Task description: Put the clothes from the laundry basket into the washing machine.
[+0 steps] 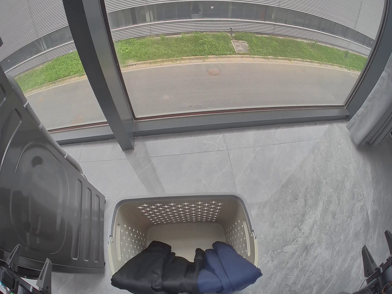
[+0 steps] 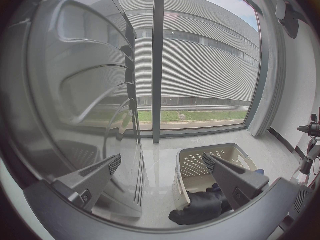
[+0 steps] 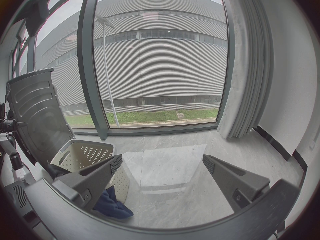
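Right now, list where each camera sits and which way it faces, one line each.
Head: high up, looking down at the basket of clothes before the window; left gripper and right gripper at the bottom corners.
Left wrist: behind the open left gripper, facing washer and basket.
Right wrist: behind the open right gripper, facing floor and window.
Shared: all three show basket and washer.
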Robot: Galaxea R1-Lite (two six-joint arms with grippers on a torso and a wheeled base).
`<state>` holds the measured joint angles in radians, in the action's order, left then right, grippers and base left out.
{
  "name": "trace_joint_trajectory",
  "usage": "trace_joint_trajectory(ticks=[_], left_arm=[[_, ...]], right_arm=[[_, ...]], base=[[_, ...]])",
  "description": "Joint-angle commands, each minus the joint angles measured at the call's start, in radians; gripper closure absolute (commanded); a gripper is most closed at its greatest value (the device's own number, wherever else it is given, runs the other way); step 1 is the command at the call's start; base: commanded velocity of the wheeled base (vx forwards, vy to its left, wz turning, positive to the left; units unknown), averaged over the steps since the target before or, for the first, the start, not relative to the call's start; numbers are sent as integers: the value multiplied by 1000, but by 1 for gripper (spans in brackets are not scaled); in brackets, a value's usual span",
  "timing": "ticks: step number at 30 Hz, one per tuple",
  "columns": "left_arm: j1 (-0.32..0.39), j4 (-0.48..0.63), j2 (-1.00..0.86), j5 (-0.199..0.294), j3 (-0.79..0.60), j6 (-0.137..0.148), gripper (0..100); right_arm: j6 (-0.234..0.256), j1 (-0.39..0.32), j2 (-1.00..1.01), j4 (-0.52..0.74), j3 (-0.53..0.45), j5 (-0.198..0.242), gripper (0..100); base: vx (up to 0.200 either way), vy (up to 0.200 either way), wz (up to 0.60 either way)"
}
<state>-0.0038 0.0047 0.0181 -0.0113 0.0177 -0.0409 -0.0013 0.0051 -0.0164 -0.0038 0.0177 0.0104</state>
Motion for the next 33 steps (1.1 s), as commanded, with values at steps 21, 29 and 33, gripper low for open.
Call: trace_joint_trajectory(ticks=[21,29,33], left_arm=[[-1,0,-15,1,-15,-1,0],[-1,0,-15,-1,-15,-1,0],[-1,1,-15,-1,-15,-1,0]], right_arm=[[0,-1,15,-1,-18,0,0],[0,-1,15,-1,-18,0,0],[0,-1,15,-1,-18,0,0]], base=[[-200,0,0],[-200,0,0],[-200,0,0]])
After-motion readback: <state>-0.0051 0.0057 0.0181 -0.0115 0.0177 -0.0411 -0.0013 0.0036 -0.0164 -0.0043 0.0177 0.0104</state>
